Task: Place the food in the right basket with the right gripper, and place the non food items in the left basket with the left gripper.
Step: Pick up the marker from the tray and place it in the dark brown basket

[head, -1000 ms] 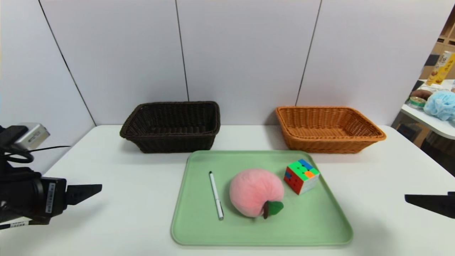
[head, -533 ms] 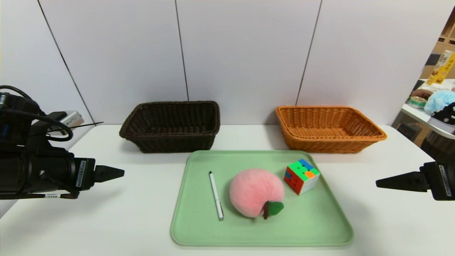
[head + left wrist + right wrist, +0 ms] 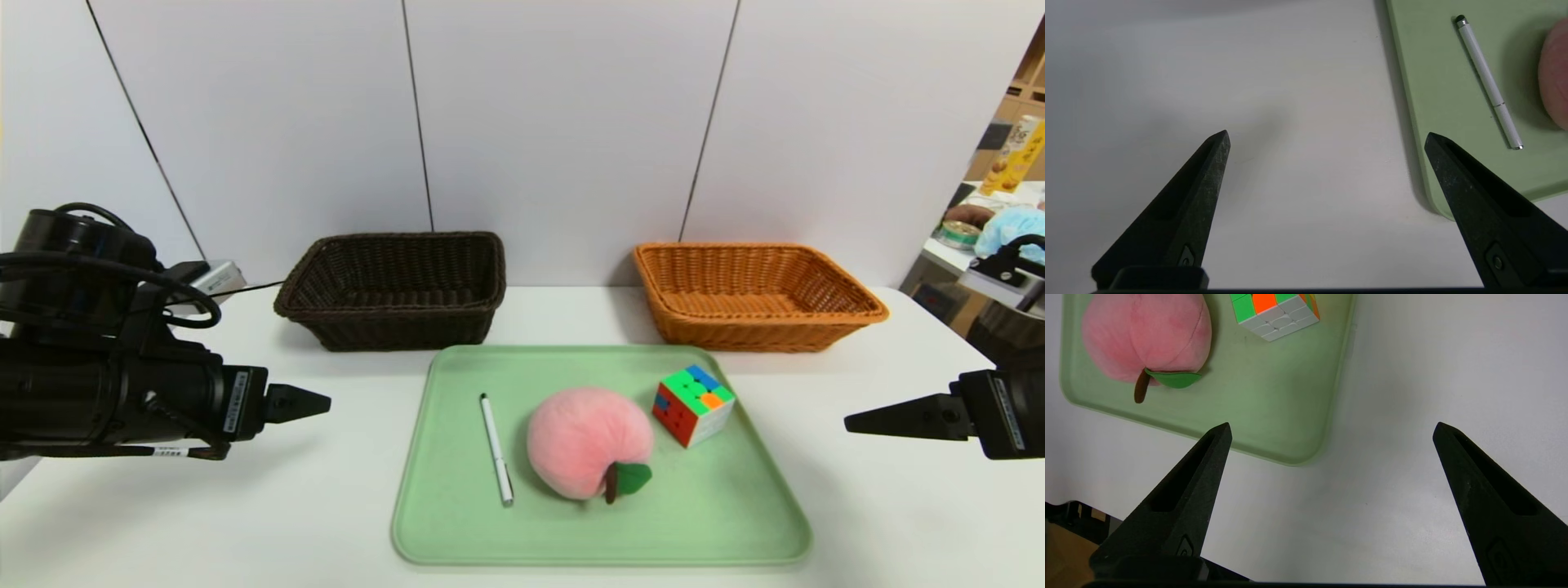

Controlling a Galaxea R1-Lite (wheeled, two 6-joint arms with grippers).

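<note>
Jaws stand wide apart and unladen on both the left gripper [image 3: 1327, 131] and the right gripper [image 3: 1333, 423], each above the table beside the tray [image 3: 604, 552]. Peach [image 3: 588, 441], on the tray between pen [image 3: 496, 449] and cube [image 3: 694, 406], appears soft, light and likely to squash; grip recommended across its round middle, clear of stem and leaf. Pen, slim and probably slippery, warrants a mid-barrel pinch; cube, evidently stiff, opposite faces.

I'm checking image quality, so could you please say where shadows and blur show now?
Head view: soft shadow on the table below the left gripper; left wrist view: thin, soft shadow beside the pen; right wrist view: faint shading, cube cut off.
</note>
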